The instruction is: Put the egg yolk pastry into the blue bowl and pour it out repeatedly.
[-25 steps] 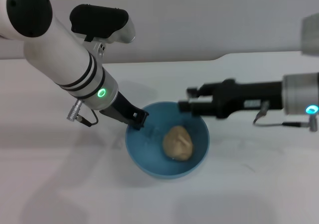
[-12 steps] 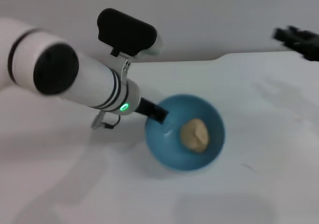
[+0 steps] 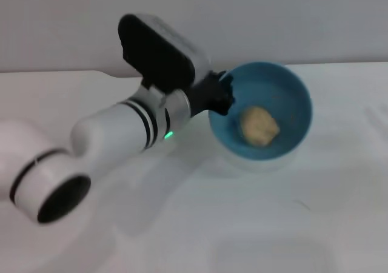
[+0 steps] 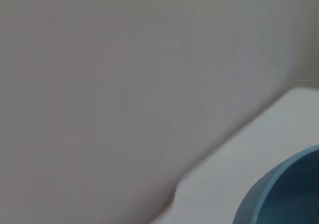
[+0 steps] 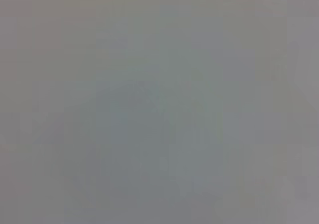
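In the head view the left gripper (image 3: 219,95) was clamped on the far-left rim of the blue bowl (image 3: 296,97), holding it in the upper right of the frame, apparently raised off the white table (image 3: 273,224) and tipped slightly toward the camera. The egg yolk pastry (image 3: 259,125) lay inside the bowl, low against its inner wall. The left wrist view caught only an edge of the bowl at lower right. The right gripper was nowhere in view. The loading step looked done; the pour seemed only begun, since the pastry had not left the bowl.
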### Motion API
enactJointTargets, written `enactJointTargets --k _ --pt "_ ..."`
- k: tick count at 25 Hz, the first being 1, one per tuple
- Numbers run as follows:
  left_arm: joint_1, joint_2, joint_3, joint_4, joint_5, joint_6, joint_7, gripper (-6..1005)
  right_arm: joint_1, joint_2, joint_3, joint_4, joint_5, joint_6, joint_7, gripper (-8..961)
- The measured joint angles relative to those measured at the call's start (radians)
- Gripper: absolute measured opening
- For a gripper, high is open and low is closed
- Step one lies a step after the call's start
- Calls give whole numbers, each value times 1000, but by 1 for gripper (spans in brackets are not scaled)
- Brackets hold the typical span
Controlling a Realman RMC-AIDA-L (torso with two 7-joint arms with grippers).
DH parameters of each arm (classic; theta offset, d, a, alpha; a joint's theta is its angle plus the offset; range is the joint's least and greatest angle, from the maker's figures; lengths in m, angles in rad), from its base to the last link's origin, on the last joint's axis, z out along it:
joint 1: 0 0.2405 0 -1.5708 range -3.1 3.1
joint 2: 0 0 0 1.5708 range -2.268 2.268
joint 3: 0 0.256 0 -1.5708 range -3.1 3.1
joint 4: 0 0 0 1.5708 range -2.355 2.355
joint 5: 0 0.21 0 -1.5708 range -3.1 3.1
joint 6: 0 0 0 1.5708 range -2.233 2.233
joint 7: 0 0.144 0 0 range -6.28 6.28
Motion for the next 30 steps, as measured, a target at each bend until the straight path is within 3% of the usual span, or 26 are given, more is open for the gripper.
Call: enactJointTargets --k 2,4,10,13,20,25,30 --pt "16 -4 50 68 72 201 14 17 -5 1 6 1 0 7 -1 477" --pt "17 -6 61 92 79 252 31 16 -5 1 7 1 -1 8 -1 476" --pt "20 -9 141 211 67 564 219 13 0 1 8 2 -3 9 -2 472" --pt "14 -10 204 264 -31 708 389 13 2 2 8 3 -3 10 -2 469" --pt "3 -10 408 334 -429 1032 781 13 5 2 9 17 -2 16 -2 465" --pt "2 -10 509 336 -534 1184 950 12 8 3 9 17 0 24 -3 461" --pt "0 -10 571 324 -546 1303 1059 12 8 3 19 17 2 24 0 458"
